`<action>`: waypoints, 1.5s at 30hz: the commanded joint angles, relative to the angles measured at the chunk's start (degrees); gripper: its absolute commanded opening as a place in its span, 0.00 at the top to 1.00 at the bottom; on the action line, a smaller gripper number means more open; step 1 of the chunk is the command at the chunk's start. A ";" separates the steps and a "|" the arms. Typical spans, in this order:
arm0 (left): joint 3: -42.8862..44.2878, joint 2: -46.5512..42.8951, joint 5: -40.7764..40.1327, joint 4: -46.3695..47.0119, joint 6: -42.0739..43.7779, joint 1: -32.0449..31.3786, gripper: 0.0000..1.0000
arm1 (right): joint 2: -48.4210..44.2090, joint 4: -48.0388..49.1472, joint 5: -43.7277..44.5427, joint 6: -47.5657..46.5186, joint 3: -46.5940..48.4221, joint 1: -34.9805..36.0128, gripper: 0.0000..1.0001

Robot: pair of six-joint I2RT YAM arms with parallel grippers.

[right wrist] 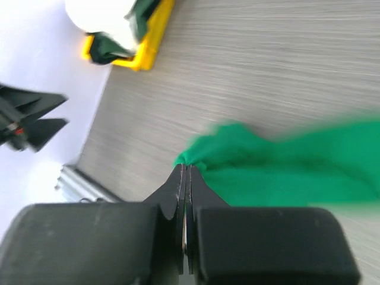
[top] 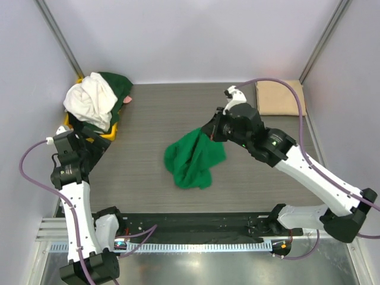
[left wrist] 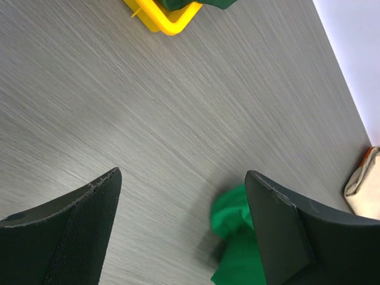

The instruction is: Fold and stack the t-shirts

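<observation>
A bright green t-shirt (top: 191,159) lies crumpled in the middle of the table, one corner lifted. My right gripper (top: 212,134) is shut on that corner; in the right wrist view (right wrist: 186,168) the cloth (right wrist: 285,172) hangs from the closed jaws. The shirt also shows in the left wrist view (left wrist: 237,237). My left gripper (top: 100,147) is open and empty above bare table at the left (left wrist: 181,196). A white t-shirt (top: 90,100) and a dark green t-shirt (top: 117,85) are heaped on the yellow tray (top: 110,135). A folded tan t-shirt (top: 279,98) lies at the back right.
The yellow tray stands at the back left corner, seen also in the left wrist view (left wrist: 163,18) and the right wrist view (right wrist: 142,53). White walls close the table on three sides. A metal rail (top: 196,244) runs along the near edge.
</observation>
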 commanded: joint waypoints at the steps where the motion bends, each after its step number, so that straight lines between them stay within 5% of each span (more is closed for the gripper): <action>1: 1.64 -1.59 0.64 -2.14 2.94 -0.10 0.15 | -4.77 -4.83 8.93 -2.11 -5.05 -1.23 0.99; 2: 1.46 -2.38 1.08 -2.14 3.02 -0.19 0.15 | -7.39 -5.27 10.78 -1.49 -7.59 -1.76 0.90; 3: 1.11 -2.73 1.61 -1.97 3.03 -0.10 0.15 | -8.54 -6.32 12.10 1.03 -12.93 -2.80 0.71; 5: -0.73 -3.87 3.72 -1.09 2.76 -0.45 0.17 | -10.74 -7.02 13.35 3.07 -18.05 -7.19 0.16; 10: -4.60 -4.41 3.20 0.67 3.46 -8.00 0.19 | -12.33 -8.71 12.21 6.95 -29.23 -15.38 0.09; 15: -6.63 1.20 -2.24 0.67 2.77 -22.03 0.21 | -10.76 1.02 -0.17 7.91 -35.81 -14.25 0.15; 21: -9.87 10.43 -10.42 5.23 -3.65 -38.65 0.20 | -2.95 10.89 -4.14 9.76 -37.68 -8.97 0.15; 30: -12.78 26.87 -12.36 17.80 -7.26 -43.52 0.16 | 9.37 15.72 -2.74 6.78 -35.74 -8.88 0.13; 35: -12.61 33.46 -13.85 22.99 -7.34 -43.70 0.21 | 12.71 20.99 -4.58 5.63 -36.45 -8.88 0.26; 38: -13.13 34.61 -15.44 27.64 -7.26 -43.61 0.35 | 14.03 23.45 -5.02 4.58 -36.01 -9.23 0.57; 40: -12.26 35.58 -16.40 29.93 -6.73 -43.61 0.64 | 14.91 24.26 -5.64 3.79 -35.22 -9.58 0.84; 41: -10.69 36.02 -17.71 30.02 -6.47 -43.61 0.90 | 15.26 24.26 -6.16 2.83 -33.91 -9.84 0.92; 42: -9.28 36.20 -17.98 29.42 -6.03 -43.52 0.98 | 15.44 23.91 -6.43 2.38 -32.94 -10.54 0.99; 45: -3.13 32.45 -18.60 24.43 -4.89 -43.96 1.00 | 13.78 18.57 -6.09 0.10 -27.50 -11.43 0.99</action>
